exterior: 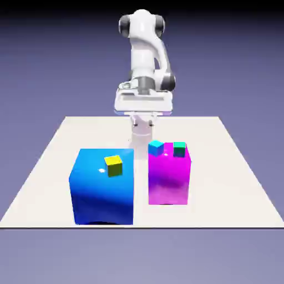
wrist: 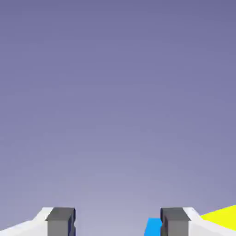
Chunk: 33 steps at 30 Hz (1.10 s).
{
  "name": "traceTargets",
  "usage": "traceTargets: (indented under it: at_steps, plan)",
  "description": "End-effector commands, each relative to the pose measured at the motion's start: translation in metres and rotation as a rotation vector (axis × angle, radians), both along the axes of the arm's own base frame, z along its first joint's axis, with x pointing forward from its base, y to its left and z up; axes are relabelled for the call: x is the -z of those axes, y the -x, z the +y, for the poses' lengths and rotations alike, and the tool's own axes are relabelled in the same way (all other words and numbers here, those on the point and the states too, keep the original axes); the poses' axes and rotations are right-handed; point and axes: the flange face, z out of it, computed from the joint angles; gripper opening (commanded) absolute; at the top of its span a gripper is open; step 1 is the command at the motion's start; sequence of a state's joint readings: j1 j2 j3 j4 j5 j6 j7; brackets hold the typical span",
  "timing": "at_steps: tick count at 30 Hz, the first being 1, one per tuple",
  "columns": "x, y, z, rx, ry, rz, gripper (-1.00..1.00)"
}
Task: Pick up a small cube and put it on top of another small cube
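The small cube to be picked up is hidden in both views. Three other small cubes show: a yellow one (exterior: 113, 165) on top of the large blue block (exterior: 102, 188), and a cyan one (exterior: 156, 147) and a green one (exterior: 179, 148) on top of the large magenta block (exterior: 169, 180). My gripper (exterior: 144, 104) hangs high behind both blocks, apart from every cube. In the hand view the gripper (wrist: 117, 223) is open, its grey fingertips (wrist: 60, 222) wide apart with only backdrop between them. Slivers of the blue block (wrist: 153, 227) and the yellow cube (wrist: 221, 215) show at the lower right.
The pale table (exterior: 55, 144) carries both large blocks side by side near its front edge, with a narrow gap between them. The arm's white base (exterior: 142, 130) stands near the middle of the table behind that gap.
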State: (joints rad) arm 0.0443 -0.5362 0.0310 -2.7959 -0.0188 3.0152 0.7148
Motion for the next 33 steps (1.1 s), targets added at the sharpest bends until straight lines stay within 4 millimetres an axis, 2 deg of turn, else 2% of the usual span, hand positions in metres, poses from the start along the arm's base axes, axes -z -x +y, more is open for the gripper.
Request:
traceTargets:
  at_steps: [1, 3, 6, 9, 12, 13, 15, 16, 18, 29, 30, 31, 33]
  plan:
    - [-0.006, -0.007, 0.025, -0.066, 0.029, -0.004, 0.00]
    - [0.029, -0.004, 0.075, -0.254, 0.144, 0.103, 0.00]
    - [0.089, 0.019, 0.143, -0.552, 0.322, 0.262, 0.00]
    - [0.147, 0.062, 0.200, -0.863, 0.498, 0.405, 0.00]
    - [0.200, 0.118, 0.243, -1.182, 0.674, 0.531, 0.00]
    - [0.219, 0.137, 0.241, -1.261, 0.722, 0.587, 0.00]
    - [0.254, 0.169, 0.217, -1.368, 0.791, 0.716, 0.00]
    - [0.261, 0.173, 0.199, -1.351, 0.786, 0.756, 0.00]
    - [0.258, 0.174, 0.202, -1.323, 0.774, 0.740, 0.00]
    - [0.327, 0.173, 0.191, -1.323, 0.774, 0.740, 0.00]
    - [0.327, 0.173, 0.191, -1.323, 0.774, 0.740, -1.00]
    - [0.327, 0.173, 0.191, -1.323, 0.774, 0.740, -1.00]
    - [0.313, 0.172, 0.195, -1.320, 0.776, 0.736, -1.00]
